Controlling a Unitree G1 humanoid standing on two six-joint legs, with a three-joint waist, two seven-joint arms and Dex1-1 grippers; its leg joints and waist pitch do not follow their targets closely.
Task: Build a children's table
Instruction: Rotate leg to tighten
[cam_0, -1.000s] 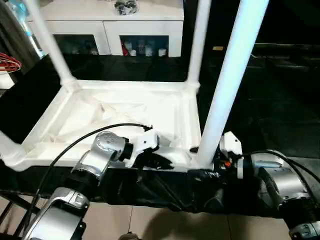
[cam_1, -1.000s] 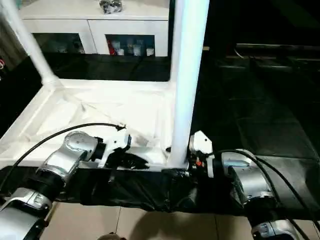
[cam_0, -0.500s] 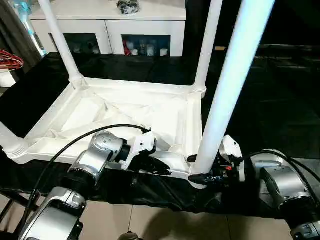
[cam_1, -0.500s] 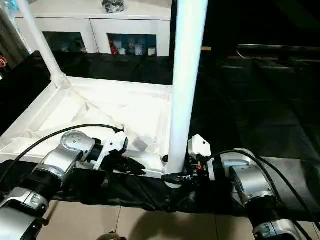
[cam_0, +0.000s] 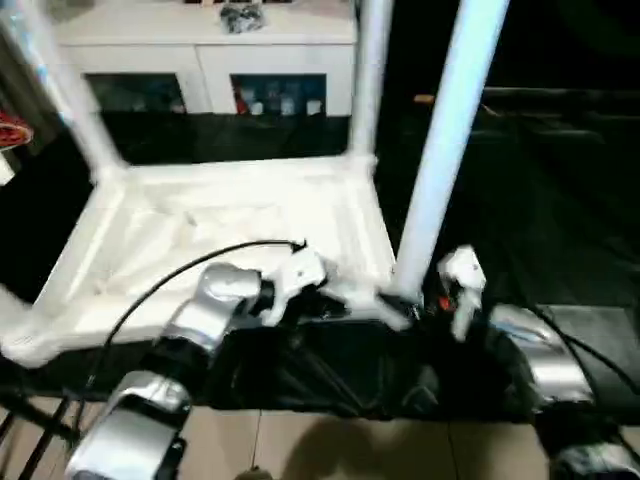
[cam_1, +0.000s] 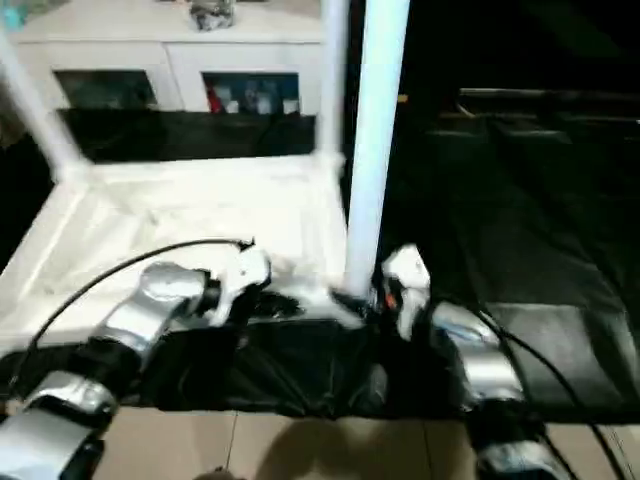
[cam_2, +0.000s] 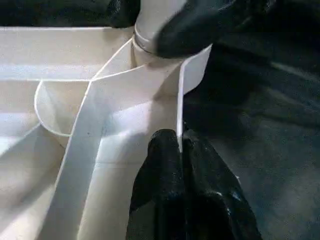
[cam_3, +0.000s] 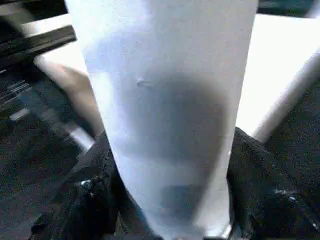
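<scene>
The white tabletop lies underside up on black cloth, with legs standing in its corner sockets. My right gripper is shut on the base of the near right leg, whose white shaft sits between the two black fingers. Just left of that corner, my left gripper is shut on the tabletop's near rim. Its fingers pinch the thin rim wall. The far right leg and the far left leg stand upright.
A white glass-door cabinet stands behind the work table, with a small dark object on top. Black cloth covers the table to the right of the tabletop. Tiled floor lies below the near edge. A red object sits at far left.
The whole picture has shifted as the camera moved. Both grippers keep their holds, the left on the near rim and the right on the near right leg's base.
</scene>
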